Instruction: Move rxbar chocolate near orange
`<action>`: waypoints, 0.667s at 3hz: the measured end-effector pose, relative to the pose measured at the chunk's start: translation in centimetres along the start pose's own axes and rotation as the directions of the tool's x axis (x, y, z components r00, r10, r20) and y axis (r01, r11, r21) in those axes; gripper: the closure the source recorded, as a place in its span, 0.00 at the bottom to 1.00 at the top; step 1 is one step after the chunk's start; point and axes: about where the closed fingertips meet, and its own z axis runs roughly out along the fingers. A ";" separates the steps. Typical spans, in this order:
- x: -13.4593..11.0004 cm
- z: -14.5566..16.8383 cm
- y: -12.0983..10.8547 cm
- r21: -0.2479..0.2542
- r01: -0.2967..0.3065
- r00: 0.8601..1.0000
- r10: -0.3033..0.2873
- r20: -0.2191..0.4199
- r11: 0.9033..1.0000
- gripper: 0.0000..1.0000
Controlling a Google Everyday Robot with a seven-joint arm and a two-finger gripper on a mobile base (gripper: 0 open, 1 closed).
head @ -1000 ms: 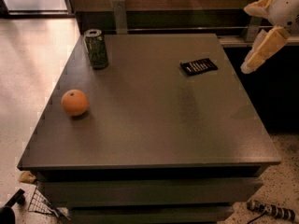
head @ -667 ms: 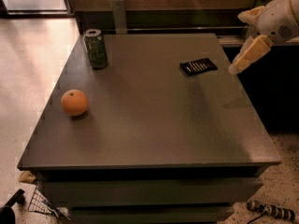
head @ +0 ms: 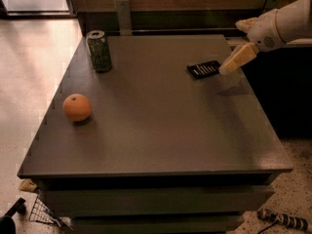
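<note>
- Here, the gripper is hovering over the far right part of the table, its two pale fingers standing spread apart and pinching nothing
- The lower fingertip is hanging just beside the right end of the rxbar chocolate, which is lying flat
- The orange is sitting near the left edge, well apart from the bar
- A green can is standing upright at the far left corner
</note>
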 end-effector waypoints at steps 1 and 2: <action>0.1 0.2 -0.1 -0.007 -0.005 1.000 0.005 -0.001 1.000 0.00; 0.7 1.4 -0.5 -0.051 -0.039 0.999 0.039 -0.012 0.998 0.00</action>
